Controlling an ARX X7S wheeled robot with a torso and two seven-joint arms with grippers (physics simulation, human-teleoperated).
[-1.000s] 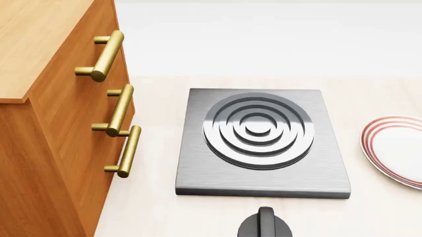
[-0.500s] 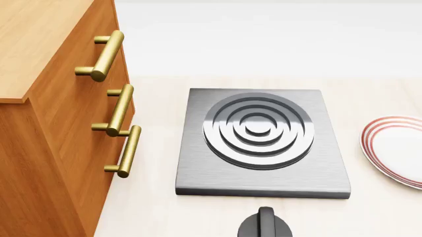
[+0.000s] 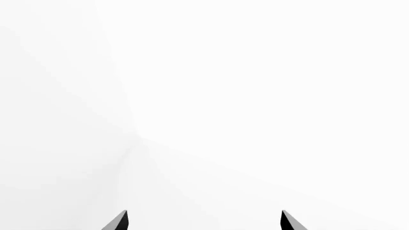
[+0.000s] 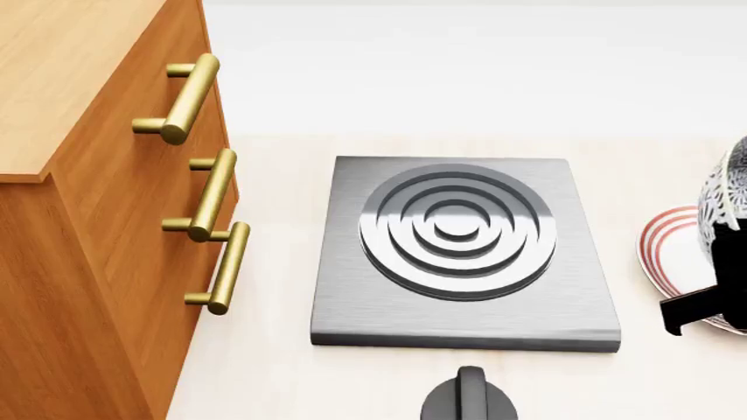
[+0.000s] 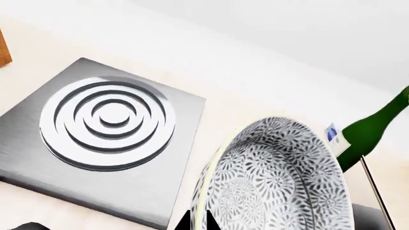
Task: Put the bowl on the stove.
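Right end effector [image 5: 195, 221] clamps the bowl [image 5: 278, 179] by its rim, tilted, over the tabletop's [image 4: 292, 367] right edge. The stove [image 4: 461, 254] sits mid-tabletop, bare. Left end effector [image 3: 203, 220] spread wide, empty.

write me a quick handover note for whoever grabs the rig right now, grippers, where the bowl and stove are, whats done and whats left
Right gripper: shut on the bowl, pinching its rim; the bowl is tilted and held in the air.
Left gripper: open and empty, facing blank white; not in the head view.
The bowl is just entering the head view at its right edge, above the red-ringed plate.
The stove sits in the middle of the counter, its burner rings bare, with the knob in front of it.
Done: bowl grasped and lifted.
Left: carry it across toward the drawer cabinet side until over the rings, level it, set it down, release.
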